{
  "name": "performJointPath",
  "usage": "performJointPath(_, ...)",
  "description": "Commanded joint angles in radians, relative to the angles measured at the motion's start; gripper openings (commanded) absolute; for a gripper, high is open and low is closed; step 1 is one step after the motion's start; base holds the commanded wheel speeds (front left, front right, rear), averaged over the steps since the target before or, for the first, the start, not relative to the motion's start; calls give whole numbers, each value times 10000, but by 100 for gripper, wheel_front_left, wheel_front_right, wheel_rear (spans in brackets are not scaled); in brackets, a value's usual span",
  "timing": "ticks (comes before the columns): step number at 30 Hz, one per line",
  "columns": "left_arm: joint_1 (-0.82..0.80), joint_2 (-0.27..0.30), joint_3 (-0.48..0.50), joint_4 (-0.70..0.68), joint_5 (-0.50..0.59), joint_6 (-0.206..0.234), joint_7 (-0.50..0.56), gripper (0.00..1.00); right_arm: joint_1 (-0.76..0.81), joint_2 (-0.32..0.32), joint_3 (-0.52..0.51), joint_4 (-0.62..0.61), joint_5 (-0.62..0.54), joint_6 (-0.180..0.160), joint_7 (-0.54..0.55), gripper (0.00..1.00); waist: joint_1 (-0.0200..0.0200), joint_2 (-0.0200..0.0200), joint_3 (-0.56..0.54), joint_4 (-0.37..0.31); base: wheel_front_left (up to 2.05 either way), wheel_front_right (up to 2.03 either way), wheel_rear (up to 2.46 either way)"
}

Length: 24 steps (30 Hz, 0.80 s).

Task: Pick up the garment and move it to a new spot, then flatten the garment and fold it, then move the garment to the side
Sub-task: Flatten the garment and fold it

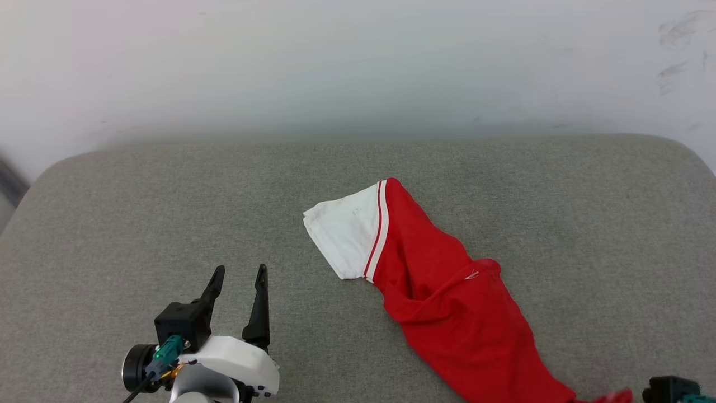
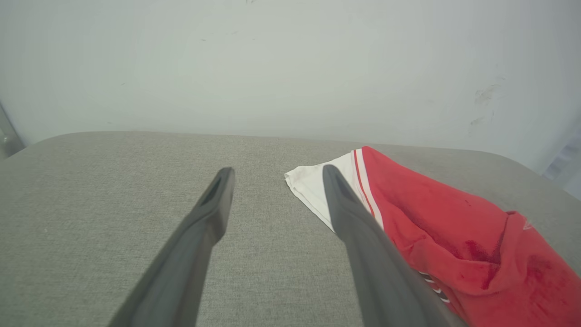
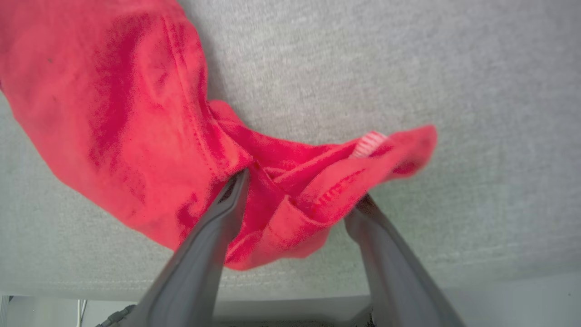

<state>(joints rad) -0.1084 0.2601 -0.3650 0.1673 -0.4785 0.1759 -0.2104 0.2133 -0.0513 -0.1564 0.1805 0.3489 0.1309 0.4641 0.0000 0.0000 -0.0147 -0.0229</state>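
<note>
The red jersey lies bunched in a long diagonal strip on the grey cushioned surface, its white sleeve with red-striped trim pointing up and left. My left gripper stands open over bare cushion, left of the sleeve and apart from it. In the left wrist view the left gripper holds nothing, with the jersey to its right. In the right wrist view my right gripper is open, its fingers astride a crumpled red end of the jersey, fabric draped over the right fingertip. The numerals are hidden.
A pale wall rises right behind the cushion's far edge. The cushion has rounded corners at far left and far right. Its near edge runs just under my right gripper. Bare grey cushion spreads on both sides of the jersey.
</note>
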Motion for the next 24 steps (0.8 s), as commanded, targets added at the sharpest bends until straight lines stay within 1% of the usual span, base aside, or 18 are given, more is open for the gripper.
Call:
performJointPath(1,109,51,14,-60,-22,50,26,100,-338,12,-82,-77,39,-3,-527,100,0,0,-19,-10,0,0,0)
performJointPath(3,172,47,-11,-98,-31,76,43,100,-629,9,-236,-212,-19,-3,-1097,100,0,0,-41,-12,0,0,0)
performJointPath(5,177,43,-22,-132,-52,109,54,100,-959,13,-321,-336,-90,-3,-1440,100,0,0,-46,1,0,0,0)
performJointPath(7,159,33,-42,-169,-45,117,70,100,-1293,12,-433,-369,-287,-3,-1471,100,0,0,-34,29,0,0,0)
performJointPath(9,118,33,-51,-228,-38,150,87,100,-1749,-95,-342,-360,-511,-3,-1249,100,0,0,3,58,0,0,0)
performJointPath(12,0,71,-71,-290,-13,132,96,100,-2543,-358,116,-123,-554,-3,-476,100,0,0,125,137,0,0,0)
performJointPath(15,-162,56,-138,-357,30,88,100,100,-3317,-779,821,487,-453,-3,698,100,0,0,368,288,0,0,0)
performJointPath(16,-162,56,-138,-357,30,88,100,100,-3317,-779,821,487,-453,-3,698,100,0,0,368,288,0,0,0)
performJointPath(20,-409,7,-242,-371,74,-2,55,100,-4195,-1180,1742,1500,-180,-3,2099,100,0,0,715,542,0,0,0)
performJointPath(24,-647,-79,-261,-252,32,-59,-55,100,-4761,-1213,2230,2636,64,-3,2741,100,0,0,937,746,0,0,0)
